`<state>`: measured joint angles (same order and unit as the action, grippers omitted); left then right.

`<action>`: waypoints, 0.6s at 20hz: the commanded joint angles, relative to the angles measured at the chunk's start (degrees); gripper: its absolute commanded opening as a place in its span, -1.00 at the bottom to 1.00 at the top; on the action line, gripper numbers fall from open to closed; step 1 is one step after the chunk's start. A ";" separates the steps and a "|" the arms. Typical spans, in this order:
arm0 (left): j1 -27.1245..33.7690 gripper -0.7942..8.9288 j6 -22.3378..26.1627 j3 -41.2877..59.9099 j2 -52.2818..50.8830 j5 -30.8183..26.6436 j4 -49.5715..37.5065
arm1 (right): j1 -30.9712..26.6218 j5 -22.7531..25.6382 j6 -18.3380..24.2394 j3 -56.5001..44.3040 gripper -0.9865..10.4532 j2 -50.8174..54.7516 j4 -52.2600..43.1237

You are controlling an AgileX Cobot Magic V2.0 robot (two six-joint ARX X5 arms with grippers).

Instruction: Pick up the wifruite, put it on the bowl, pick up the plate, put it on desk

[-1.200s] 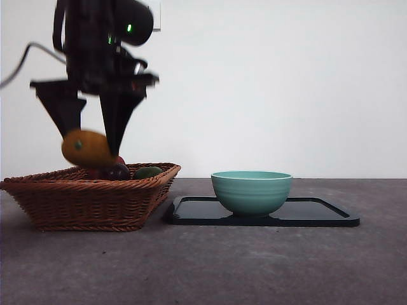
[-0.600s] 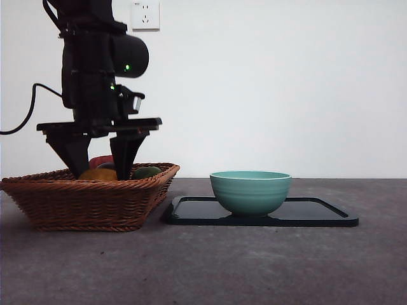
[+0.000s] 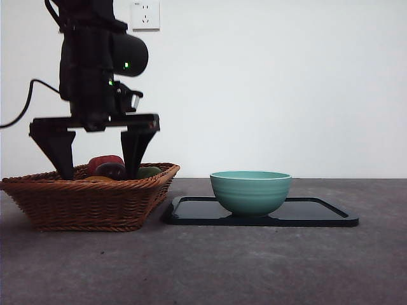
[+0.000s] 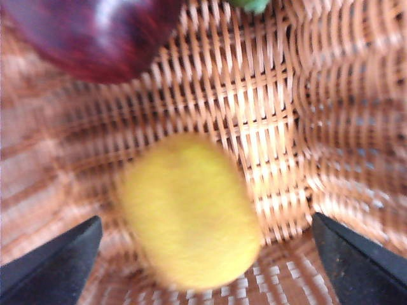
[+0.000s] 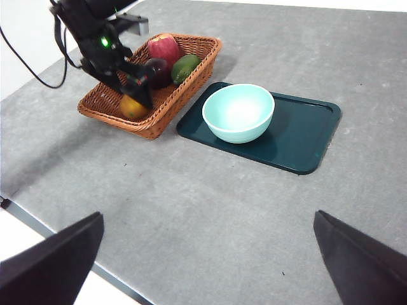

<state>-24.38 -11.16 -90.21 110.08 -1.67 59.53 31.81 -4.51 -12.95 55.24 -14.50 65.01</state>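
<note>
The orange-yellow wifruite [image 4: 191,213] lies on the wicker floor of the basket [image 3: 89,203], and it also shows in the right wrist view as the wifruite [image 5: 132,107]. My left gripper [image 3: 97,173] reaches down into the basket, open. Its jaws stand wide on either side of the fruit without touching it. The mint-green bowl [image 3: 250,192] stands empty on the black plate [image 3: 318,213], to the right of the basket on the desk [image 3: 254,267]. High above the table, my right gripper [image 5: 206,219] is open and holds nothing.
A red fruit [image 3: 105,162], a dark purple fruit [image 3: 113,170] and a green fruit [image 3: 149,171] lie at the back of the basket. The basket's right edge stands close to the plate's left end. A wall socket [image 3: 145,15] sits behind the arm.
A second ago the left gripper held the wifruite above the basket. It came down into the basket and its jaws have spread, leaving the fruit loose on the basket floor.
</note>
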 commanded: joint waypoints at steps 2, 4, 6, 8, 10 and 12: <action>-0.20 0.26 1.14 -2.38 -7.43 -0.26 3.21 | 0.31 -0.02 -0.61 0.59 0.15 -0.11 -2.29; -0.85 0.26 1.77 -2.38 -14.47 -0.22 5.86 | 0.31 -0.02 -0.94 0.59 0.15 -0.39 -3.37; -1.60 0.26 2.73 -2.29 -22.56 0.42 9.88 | 0.31 -0.07 -2.19 0.59 0.15 -0.81 -3.82; -2.38 0.26 3.43 -2.29 -30.93 0.59 11.26 | 0.31 -0.17 -2.32 0.59 0.15 -1.49 -4.31; -3.13 0.26 4.72 -2.27 -39.21 1.73 12.09 | 0.31 -0.57 -2.95 0.59 0.15 -2.27 -5.07; -3.85 0.26 6.97 -0.79 -47.52 6.38 12.74 | 0.31 -2.19 -3.17 0.59 0.15 -3.06 -5.66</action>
<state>-27.88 -6.11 -90.24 62.26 4.54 71.88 31.81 -6.72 -15.31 55.24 -17.23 60.14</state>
